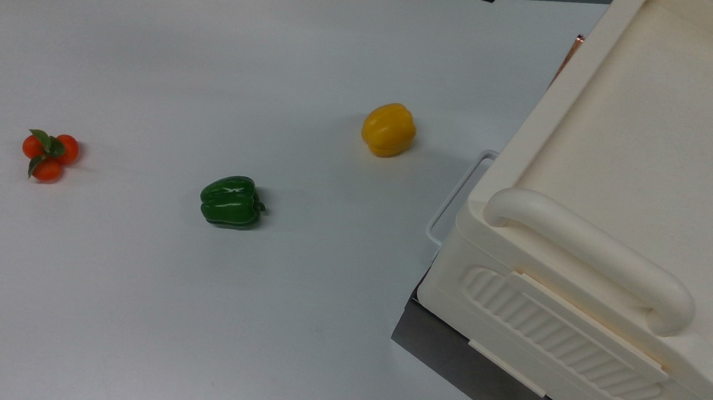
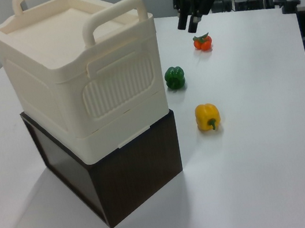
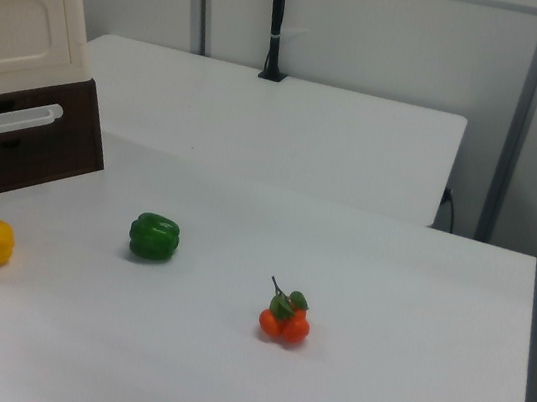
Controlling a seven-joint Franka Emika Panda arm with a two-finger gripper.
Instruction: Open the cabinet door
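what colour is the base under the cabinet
Dark brown, almost black; the base under the cream cabinet shows best in the left view.

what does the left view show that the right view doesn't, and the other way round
Left view: the claw hanging above the table near the orange fruit cluster, plus the ribbed side panel and bar handle of the cabinet. Right view: the cabinet door with its recessed panel, and the white wire handle on the dark base. Both: the cabinet, green pepper, yellow pepper and fruit cluster.
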